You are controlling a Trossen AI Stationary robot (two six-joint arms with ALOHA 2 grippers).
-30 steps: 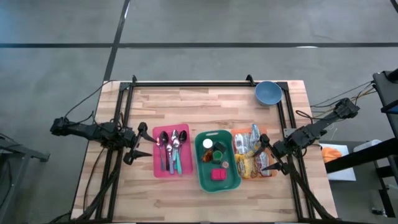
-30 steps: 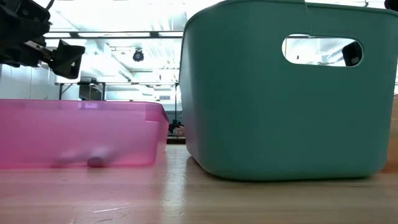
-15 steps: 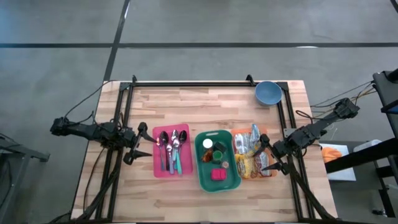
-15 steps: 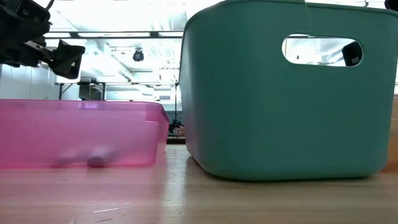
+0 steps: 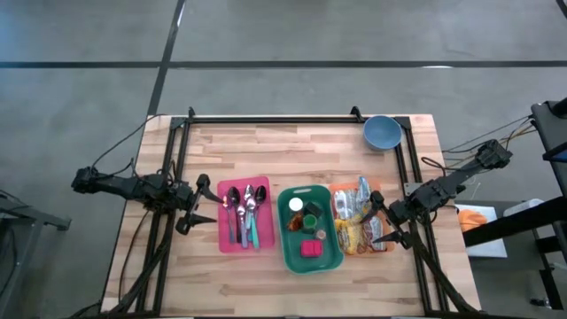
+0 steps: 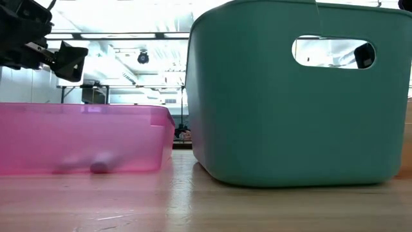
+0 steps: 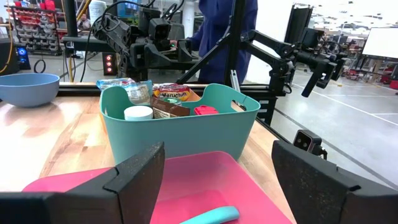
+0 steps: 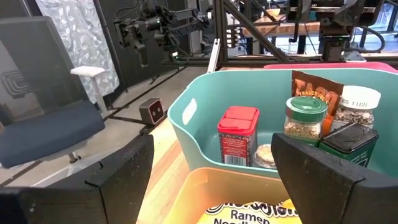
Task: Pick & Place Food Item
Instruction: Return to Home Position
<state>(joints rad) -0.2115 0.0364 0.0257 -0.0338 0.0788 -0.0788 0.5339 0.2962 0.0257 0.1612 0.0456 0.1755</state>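
Nothing visibly differs across the last second in the high and low views. The dark left gripper [image 5: 202,202] and dark right gripper [image 5: 377,219] show no shift.

The table [image 5: 292,146] is slightly glossy, pale wood planking, edged by a dark metal frame [image 5: 266,119]. The pink bin [image 6: 77,138] is translucent glossy plastic, and the teal bin [image 6: 257,109] at its 3 o'clock is opaque, smooth plastic. The silver spoon [image 5: 248,202] gleams like polished metal.

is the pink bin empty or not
Not empty: the pink bin holds several spoons lying side by side, seen in the high view.
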